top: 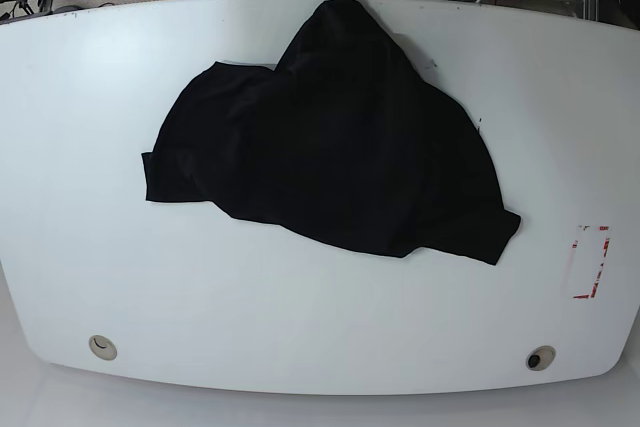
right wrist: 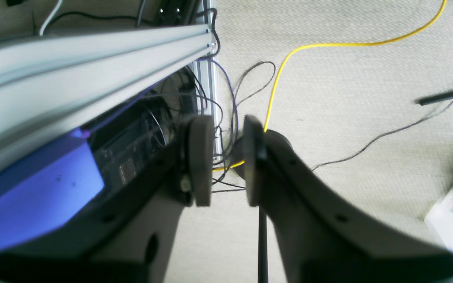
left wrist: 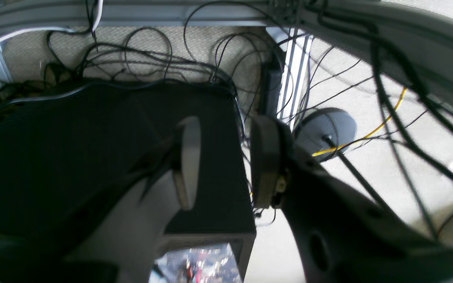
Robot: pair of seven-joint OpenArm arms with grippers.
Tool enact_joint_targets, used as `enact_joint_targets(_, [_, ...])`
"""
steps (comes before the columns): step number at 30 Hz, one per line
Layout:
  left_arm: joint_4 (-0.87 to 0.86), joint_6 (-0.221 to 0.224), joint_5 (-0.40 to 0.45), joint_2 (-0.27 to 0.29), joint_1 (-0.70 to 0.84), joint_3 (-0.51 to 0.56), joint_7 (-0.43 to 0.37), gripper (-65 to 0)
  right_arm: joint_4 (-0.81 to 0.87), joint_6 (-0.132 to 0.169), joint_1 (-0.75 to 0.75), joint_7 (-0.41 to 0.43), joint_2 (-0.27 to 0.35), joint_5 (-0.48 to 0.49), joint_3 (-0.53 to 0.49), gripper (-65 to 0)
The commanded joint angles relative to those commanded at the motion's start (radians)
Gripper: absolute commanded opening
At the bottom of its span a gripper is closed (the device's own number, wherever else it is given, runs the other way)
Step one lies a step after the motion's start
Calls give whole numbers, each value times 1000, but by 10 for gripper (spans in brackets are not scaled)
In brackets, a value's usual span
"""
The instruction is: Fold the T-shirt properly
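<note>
We're seeing the black T-shirt (top: 335, 142) lying crumpled mid-surface (top: 300, 327), unfolded. Left hand (left wrist: 220, 163) and right hand (right wrist: 228, 161) are hanging released, empty, off over the floor, probably parked before grasping.

Light: bright, even on my counter (top: 320, 327)
Blur: my fingers (left wrist: 187, 161) smear in both wrist views
Edges: fisheye bending

Matt black cloth T-shirt (top: 340, 137) on smooth white table (top: 300, 317).
</note>
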Motion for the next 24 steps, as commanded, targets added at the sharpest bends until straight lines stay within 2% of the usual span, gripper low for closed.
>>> enact_joint_targets(7, [0, 0, 0, -2, 43, -2, -144, -460, 6, 0, -9, 5, 0, 2, 0, -528])
enact_joint_targets(11, [12, 0, -2, -2, 63, -3, -150, -460, 94, -2, -55, 5, -3, 5, 2, -528])
enact_joint_targets(20, [361, 0, -2, 3, 241, -5, -146, -460, 325, -2, -198, 0, -37, 6, 2, -528])
enact_joint_targets(24, [453, 0, -2, 5, 302, -5, -146, -460, 390, 2, -247, 0, -57, 6, 2, -528])
